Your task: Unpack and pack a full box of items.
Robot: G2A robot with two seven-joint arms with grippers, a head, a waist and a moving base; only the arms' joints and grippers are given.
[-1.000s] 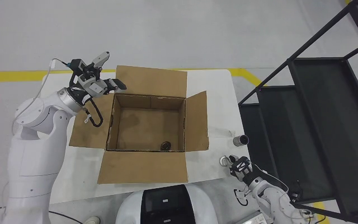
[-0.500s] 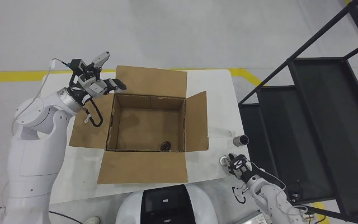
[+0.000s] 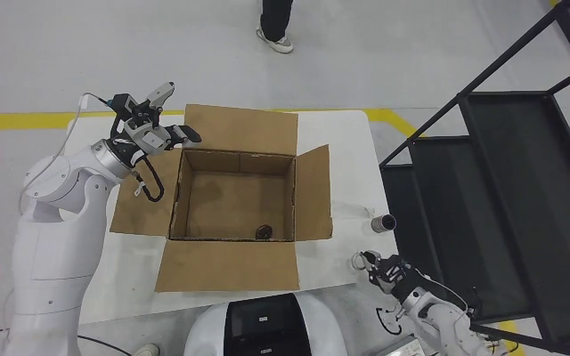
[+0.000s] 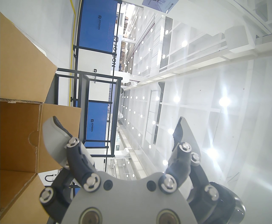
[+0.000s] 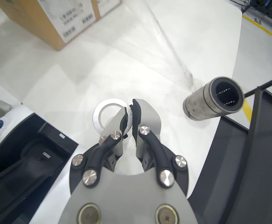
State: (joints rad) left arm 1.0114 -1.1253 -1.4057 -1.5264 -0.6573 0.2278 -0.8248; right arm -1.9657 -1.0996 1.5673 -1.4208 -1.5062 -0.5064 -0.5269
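An open cardboard box [image 3: 237,206] sits in the middle of the white table [image 3: 343,142], with one small dark item [image 3: 264,232] on its floor near the front wall. Past the box's right flap, by the table's front right corner, my right gripper [image 3: 363,262] [image 5: 129,115] is shut on a flat metal ring [image 5: 104,115], just above the tabletop. A metal cylinder with a hollow dark bore [image 3: 386,222] [image 5: 212,98] stands on the table's right edge, apart from the gripper. My left gripper [image 3: 178,114] [image 4: 116,122] is open and holds nothing, raised beside the box's back left corner.
The box's four flaps [image 3: 227,264] are folded outward. A black metal rack [image 3: 481,196] stands against the table's right side. The robot's dark-and-white base [image 5: 23,148] is close to the right gripper. The box's labelled side wall [image 5: 57,19] is farther off.
My right gripper with the ring has shifted slightly toward the table's front edge. The left arm has kept still.
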